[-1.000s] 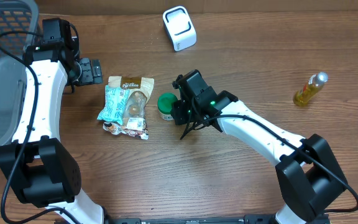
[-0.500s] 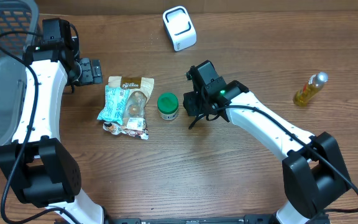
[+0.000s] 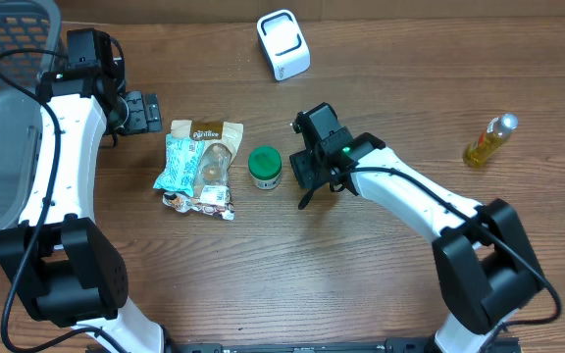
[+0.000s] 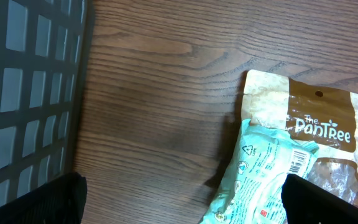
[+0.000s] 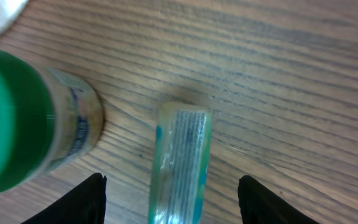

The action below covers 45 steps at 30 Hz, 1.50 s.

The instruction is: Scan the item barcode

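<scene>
While your right gripper (image 5: 176, 200) hangs low over the brown wooden table (image 3: 381, 284), its fingers stand well apart and grip nothing. Between them, touching neither, lies a slim clear teal-tinted packet with a white printed label (image 5: 180, 149). You can see lines of small print on that label, but they are too blurred to read. Just beside it stands a small jar with a green lid (image 3: 265, 167), whose pale label with blue marks is also unreadable. Next to the jar you have a cream and brown pouch (image 4: 303, 106) printed "The PanTree". A light teal snack bag (image 4: 253, 180) overlaps it, showing a barcode and a triangular recycling mark. The white boxy scanner (image 3: 283, 44) sits at the far edge of the table, well apart from the slim packet. Your left gripper (image 4: 184, 202) hovers with its fingers spread wide and empty, between the dark grey mesh basket (image 4: 30, 93) and the pouch. A small bottle of yellow liquid (image 3: 488, 140) lies off to the right.
</scene>
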Each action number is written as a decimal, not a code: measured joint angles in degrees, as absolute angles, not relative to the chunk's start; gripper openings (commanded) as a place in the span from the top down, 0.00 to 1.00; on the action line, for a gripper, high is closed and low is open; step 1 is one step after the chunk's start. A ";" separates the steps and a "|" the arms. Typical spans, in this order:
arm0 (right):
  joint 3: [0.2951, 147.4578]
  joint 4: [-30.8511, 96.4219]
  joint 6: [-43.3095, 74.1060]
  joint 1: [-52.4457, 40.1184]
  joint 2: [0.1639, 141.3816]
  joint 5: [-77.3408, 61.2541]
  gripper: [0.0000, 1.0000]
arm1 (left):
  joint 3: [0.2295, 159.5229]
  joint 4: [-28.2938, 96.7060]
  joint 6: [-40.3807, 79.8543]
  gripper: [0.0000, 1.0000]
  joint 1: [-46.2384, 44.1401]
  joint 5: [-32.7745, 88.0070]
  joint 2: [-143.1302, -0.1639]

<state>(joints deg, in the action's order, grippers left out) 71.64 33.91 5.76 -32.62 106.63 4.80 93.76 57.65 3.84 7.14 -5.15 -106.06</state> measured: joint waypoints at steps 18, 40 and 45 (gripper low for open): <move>71.20 34.59 6.48 -32.62 109.19 4.93 0.87 | 93.76 57.67 3.84 0.00 7.14 -5.13 -106.06; 71.35 49.67 16.99 -17.43 105.54 -10.85 0.89 | 93.76 57.65 3.84 0.00 7.14 -5.15 -106.06; 71.35 52.14 17.23 -13.02 105.51 -12.36 0.88 | 93.76 57.67 3.84 0.00 7.14 -5.13 -106.06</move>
